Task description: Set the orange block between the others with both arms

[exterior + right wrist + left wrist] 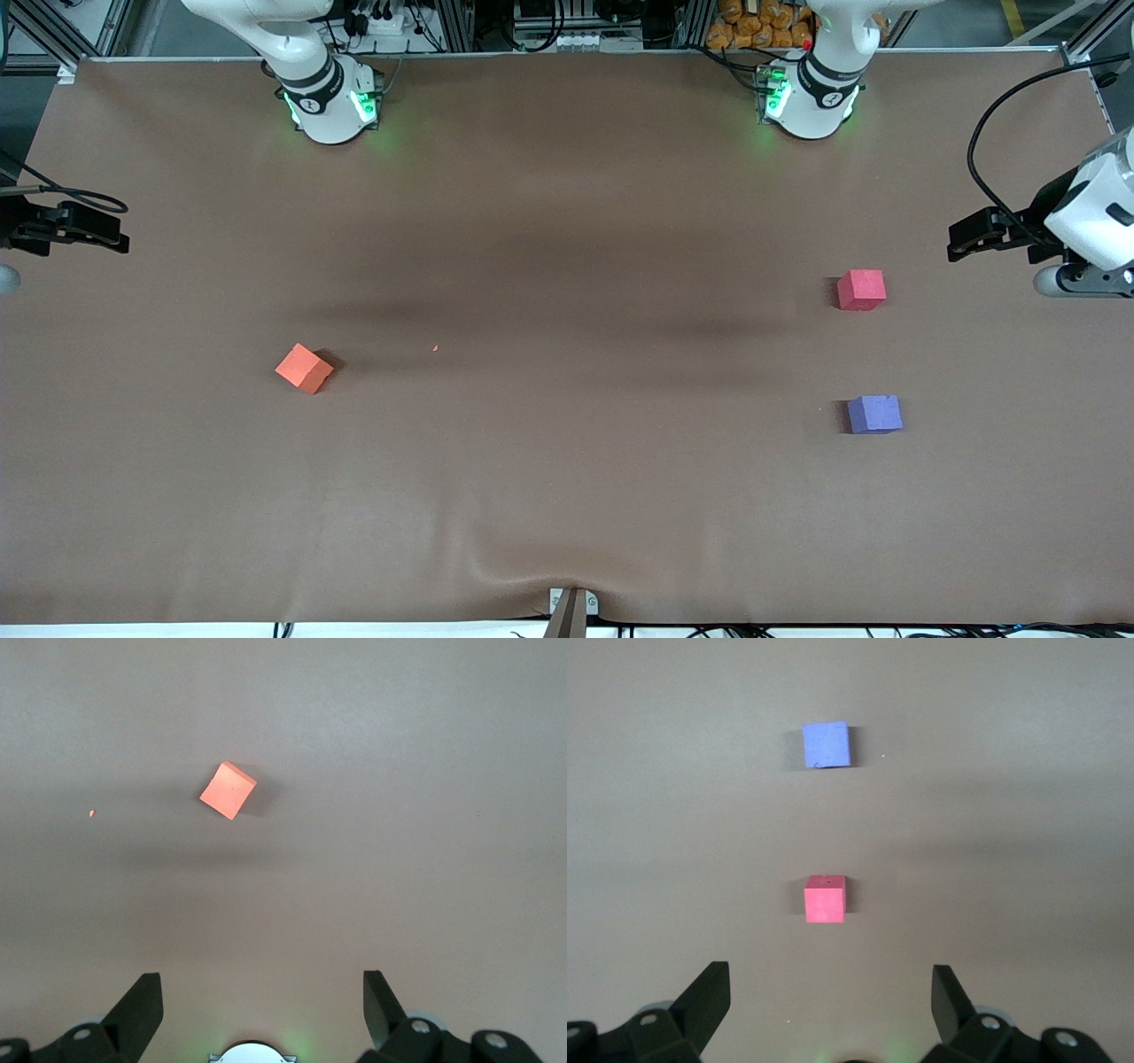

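The orange block [304, 368] [228, 789] lies turned at an angle on the brown table, toward the right arm's end. The others sit toward the left arm's end: the pinkish-red cube [861, 290] [825, 899], and the purple-blue cube [874, 414] [827, 745] nearer to the front camera, with a gap between them. My left gripper [830, 979] hangs high over the table's end beside the pinkish-red cube, open and empty. My right gripper [261, 985] hangs high over the other end, open and empty, well apart from the orange block.
A tiny orange crumb [435, 348] lies on the brown sheet [567, 496] beside the orange block. The arms' green-lit bases [332, 102] [811, 97] stand along the table's back edge. A small bracket [571, 607] sits at the front edge.
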Action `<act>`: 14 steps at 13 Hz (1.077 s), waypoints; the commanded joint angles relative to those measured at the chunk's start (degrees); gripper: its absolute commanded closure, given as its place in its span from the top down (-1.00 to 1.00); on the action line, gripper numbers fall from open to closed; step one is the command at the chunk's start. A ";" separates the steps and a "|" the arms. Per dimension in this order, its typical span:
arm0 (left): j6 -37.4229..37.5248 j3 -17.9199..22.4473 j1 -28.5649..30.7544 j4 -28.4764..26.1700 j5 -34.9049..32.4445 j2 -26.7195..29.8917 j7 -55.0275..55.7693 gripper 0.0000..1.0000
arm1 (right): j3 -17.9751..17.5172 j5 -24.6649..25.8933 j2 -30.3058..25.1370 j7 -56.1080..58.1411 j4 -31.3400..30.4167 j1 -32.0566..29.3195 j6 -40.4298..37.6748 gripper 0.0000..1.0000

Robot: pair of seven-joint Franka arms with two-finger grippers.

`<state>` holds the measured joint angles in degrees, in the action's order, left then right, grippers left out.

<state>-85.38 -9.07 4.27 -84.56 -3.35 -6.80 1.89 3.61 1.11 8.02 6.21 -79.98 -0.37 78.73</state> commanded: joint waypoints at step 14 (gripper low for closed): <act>-3.21 -0.78 -0.14 0.27 0.01 -0.14 0.39 1.00 | -0.01 0.47 -0.29 0.47 1.93 -0.16 -0.77 1.00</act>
<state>-88.08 -9.62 3.89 -84.56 -4.28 -7.19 1.81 3.68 1.11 8.02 6.22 -78.69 -0.42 78.73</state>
